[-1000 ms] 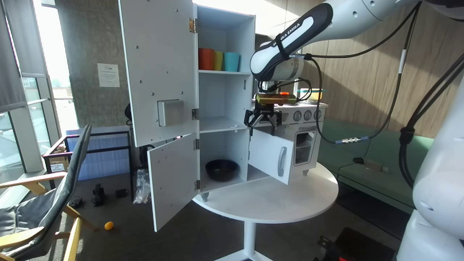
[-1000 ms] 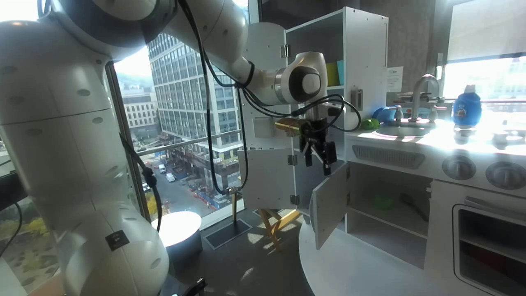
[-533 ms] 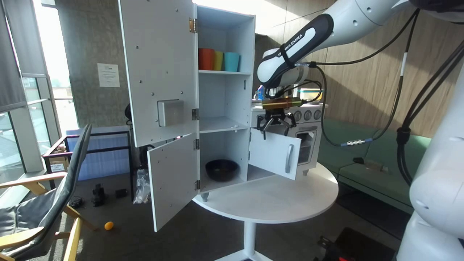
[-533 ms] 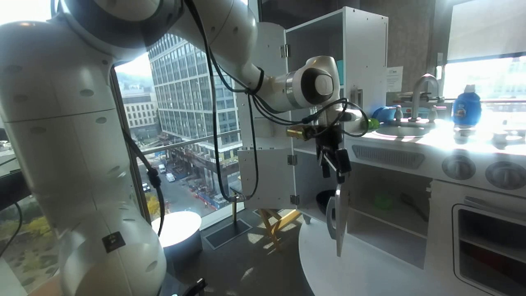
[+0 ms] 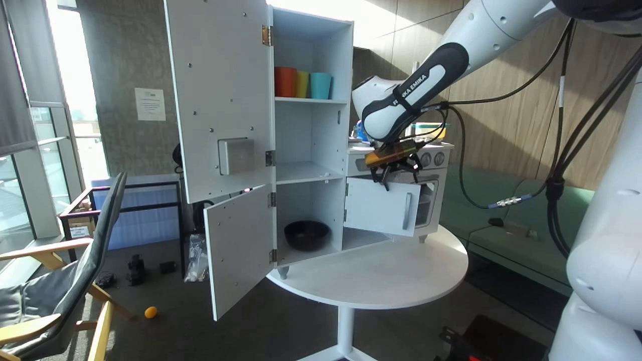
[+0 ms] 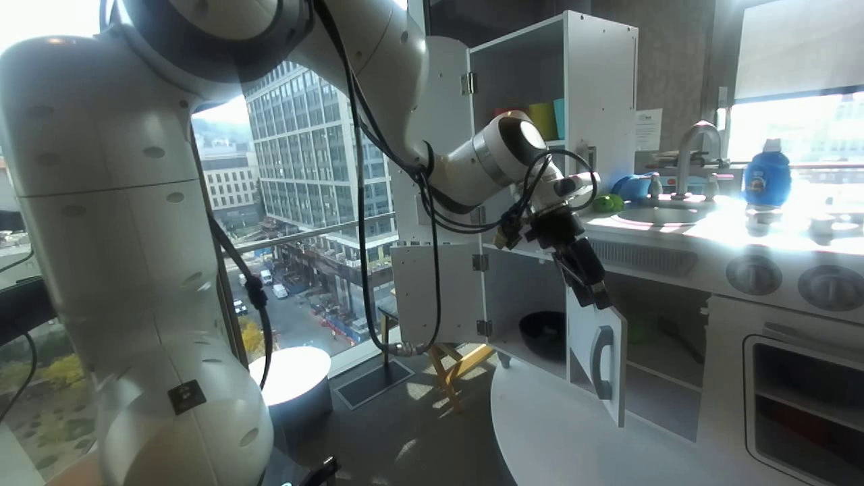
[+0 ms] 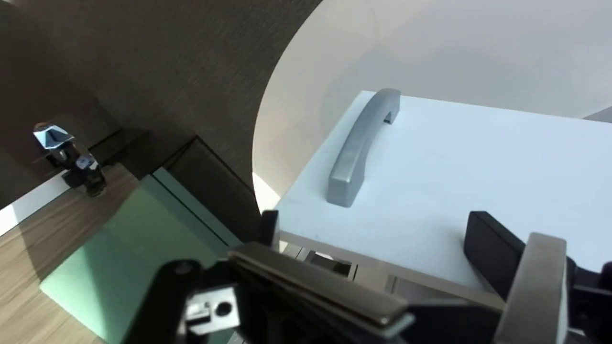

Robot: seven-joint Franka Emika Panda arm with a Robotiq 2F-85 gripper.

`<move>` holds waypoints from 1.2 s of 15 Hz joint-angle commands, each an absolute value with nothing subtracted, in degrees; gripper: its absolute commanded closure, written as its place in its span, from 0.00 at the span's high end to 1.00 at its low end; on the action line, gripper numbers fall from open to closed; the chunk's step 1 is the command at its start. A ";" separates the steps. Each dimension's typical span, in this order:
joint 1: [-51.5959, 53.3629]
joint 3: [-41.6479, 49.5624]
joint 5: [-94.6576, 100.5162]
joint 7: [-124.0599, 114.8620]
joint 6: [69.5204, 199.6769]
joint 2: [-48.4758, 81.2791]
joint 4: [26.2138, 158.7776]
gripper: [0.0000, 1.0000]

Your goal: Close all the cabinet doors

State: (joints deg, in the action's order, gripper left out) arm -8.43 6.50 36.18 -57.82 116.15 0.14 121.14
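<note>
In both exterior views the tall door (image 5: 225,85) and the shorter lower door (image 5: 239,245) of the white cabinet (image 6: 601,81) stand wide open. The small door (image 5: 376,205) with a grey handle (image 6: 601,361) stands partly open in front of the kitchen compartment. My gripper (image 5: 401,183) is at the top edge of this small door, on its handle side. In the wrist view the small door (image 7: 454,162) fills the right, and the gripper's fingers (image 7: 492,253) are wide apart with nothing between them. One fingertip is against or very close to the door's face; contact is unclear.
A black bowl (image 5: 307,235) and coloured cups (image 5: 321,85) stand inside the tall cabinet. The round white table (image 5: 381,281) carries the cabinet. The toy kitchen has a faucet (image 6: 695,155), a blue bottle (image 6: 767,174) and an oven door (image 6: 796,391). A chair (image 5: 65,281) stands near the open doors.
My gripper has moved toward the kitchen and tilted. The small door has swung with it toward its compartment. The tall and shorter doors have not moved.
</note>
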 commanded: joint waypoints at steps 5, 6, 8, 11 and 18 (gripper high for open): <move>-6.52 6.55 43.30 -75.42 114.68 6.15 116.44 1.00; -6.72 6.75 41.83 -76.69 118.24 6.41 116.56 1.00; -7.26 7.22 37.49 -77.07 124.16 6.91 117.24 1.00; -8.20 9.10 36.89 -80.09 135.64 7.26 120.48 1.00; -7.59 10.17 29.19 -77.56 152.19 -1.06 131.79 1.00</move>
State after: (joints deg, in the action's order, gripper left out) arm -9.51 11.19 32.12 -80.26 148.11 6.63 126.83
